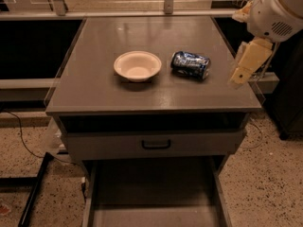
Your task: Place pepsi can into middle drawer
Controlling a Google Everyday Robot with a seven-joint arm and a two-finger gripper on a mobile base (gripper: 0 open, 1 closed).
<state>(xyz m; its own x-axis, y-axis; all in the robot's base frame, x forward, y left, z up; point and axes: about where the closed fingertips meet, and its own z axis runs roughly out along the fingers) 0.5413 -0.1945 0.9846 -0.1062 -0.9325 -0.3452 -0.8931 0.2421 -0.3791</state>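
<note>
Nearest me, the middle drawer (156, 193) is pulled out and nothing lies on its grey floor, so the way in is ready. Above it sits a closed drawer front (113, 146) with a black handle (156, 144). On the desk (94, 84), the pepsi can (190, 64) lies on its side just right of the cream bowl (137, 65), ungrasped. Its long axis runs roughly left to right, one end toward the bowl and the other toward the desk's right edge. The gripper (238, 77) hangs off that right edge, near the can but apart; I cannot tell whether it is open. I judge that grasp, carry and release all remain.
</note>
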